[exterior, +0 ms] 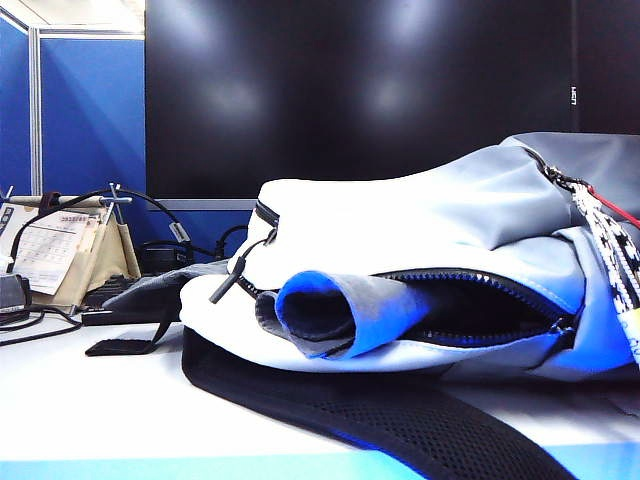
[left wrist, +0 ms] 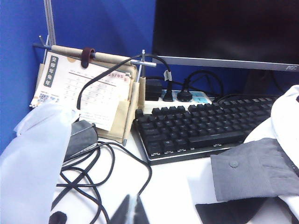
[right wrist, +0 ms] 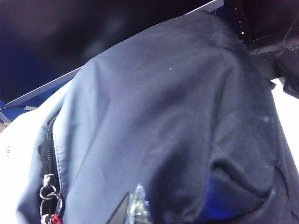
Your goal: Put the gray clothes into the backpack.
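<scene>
Exterior view: the backpack [exterior: 440,215], light gray-white, lies on its side across the desk [exterior: 90,400], long axis left to right. Its dark zipper gapes toward the camera, and a gray clothes [exterior: 340,310] sleeve pokes out, rolled, pointing left.

Left wrist view: the left gripper [left wrist: 132,211], jaws closed and empty, hangs above the desk beside cables [left wrist: 88,172], facing a keyboard [left wrist: 196,126]; a gray cuff lies nearby.

Right wrist view: the right gripper [right wrist: 133,207], jaws closed, sits close over the backpack's shell.

White bench [left wrist: 173,182] bearing a black mechanical keyboard [left wrist: 196,126], with a white power strip [left wrist: 187,98] holding black plugs just behind it. Beside the keyboard, a beige desk calendar [left wrist: 88,93] stands upright, black cables [left wrist: 88,172] coiled before it. Behind: dark monitor [exterior: 360,90] and blue partition [exterior: 90,110].
</scene>
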You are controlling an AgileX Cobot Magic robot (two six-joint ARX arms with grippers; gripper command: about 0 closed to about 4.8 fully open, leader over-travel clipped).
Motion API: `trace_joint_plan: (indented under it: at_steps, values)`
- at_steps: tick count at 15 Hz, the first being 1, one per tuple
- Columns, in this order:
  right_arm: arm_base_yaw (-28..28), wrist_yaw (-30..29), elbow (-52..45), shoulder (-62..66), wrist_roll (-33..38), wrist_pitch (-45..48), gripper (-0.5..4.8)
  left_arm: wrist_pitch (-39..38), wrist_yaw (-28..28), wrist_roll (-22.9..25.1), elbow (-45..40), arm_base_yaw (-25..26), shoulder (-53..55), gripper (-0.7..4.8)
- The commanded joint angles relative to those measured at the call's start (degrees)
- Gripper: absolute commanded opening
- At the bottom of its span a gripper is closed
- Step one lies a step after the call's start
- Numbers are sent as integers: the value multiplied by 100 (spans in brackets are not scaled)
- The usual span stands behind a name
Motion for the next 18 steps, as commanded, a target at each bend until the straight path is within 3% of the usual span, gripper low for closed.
trace_joint_plan:
  at_steps: [1, 5, 6, 9, 13, 18]
  values:
    - [-4, 221, 15, -7, -909, 52, -8, 39, 17, 7, 0, 2, -15, -4]
    - [15, 1202, -214, -7, -2465, 61, -8, 35, 17, 7, 0, 2, -15, -4]
    - [85, 1510, -365, -7, -2463, 179, -8, 33, 20, 7, 0, 2, -15, -4]
    - [682, 1683, -695, -9, -2470, 710, -8, 2, 17, 7, 0, 2, -15, -4]
    - [1440, 2535, -695, -9, -2479, 984, -8, 2, 17, 7, 0, 2, -15, -4]
    - [1639, 2592, -695, -9, -2378, 1005, -8, 4, 17, 7, 0, 2, -15, -4]
